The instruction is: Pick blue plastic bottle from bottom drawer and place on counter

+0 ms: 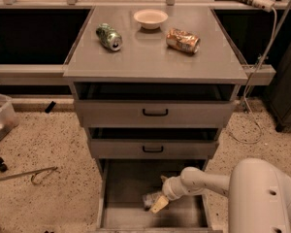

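Observation:
The bottom drawer (123,188) is pulled open, with a flat grey floor. The blue plastic bottle (150,198) lies on that floor near the middle, a small pale shape partly hidden by my gripper. My gripper (158,205) reaches down into the drawer from the right, right at the bottle and touching or overlapping it. The white arm (203,181) runs from the lower right corner to the gripper. The counter (150,57) is the grey cabinet top above.
On the counter lie a green soda can (109,36), a white bowl (151,18) and an orange-brown drink can (183,40). Two shallower drawers with black handles (154,112) stick out slightly above the bottom drawer. A clear bin (1,120) and a tool (24,174) are on the floor at the left.

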`<state>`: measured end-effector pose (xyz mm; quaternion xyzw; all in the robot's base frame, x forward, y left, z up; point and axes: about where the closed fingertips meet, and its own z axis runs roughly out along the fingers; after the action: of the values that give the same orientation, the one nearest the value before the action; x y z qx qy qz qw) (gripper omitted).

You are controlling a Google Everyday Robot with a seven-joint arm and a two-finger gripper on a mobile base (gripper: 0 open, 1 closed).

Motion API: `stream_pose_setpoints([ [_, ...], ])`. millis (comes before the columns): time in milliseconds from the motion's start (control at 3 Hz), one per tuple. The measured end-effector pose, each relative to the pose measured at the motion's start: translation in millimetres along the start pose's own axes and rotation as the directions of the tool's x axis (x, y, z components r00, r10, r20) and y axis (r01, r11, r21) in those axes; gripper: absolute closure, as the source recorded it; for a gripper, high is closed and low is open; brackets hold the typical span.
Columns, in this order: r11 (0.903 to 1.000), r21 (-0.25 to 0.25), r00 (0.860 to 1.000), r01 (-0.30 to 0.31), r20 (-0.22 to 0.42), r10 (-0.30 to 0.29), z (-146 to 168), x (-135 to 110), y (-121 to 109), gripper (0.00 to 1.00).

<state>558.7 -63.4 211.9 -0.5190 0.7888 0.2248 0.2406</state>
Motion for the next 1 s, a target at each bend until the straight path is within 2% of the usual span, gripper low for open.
stream_pose_setpoints([
  [1000,0.9996,0.009,1.0,-0.028,0.005,0.028,48,25,-20,0.0],
])
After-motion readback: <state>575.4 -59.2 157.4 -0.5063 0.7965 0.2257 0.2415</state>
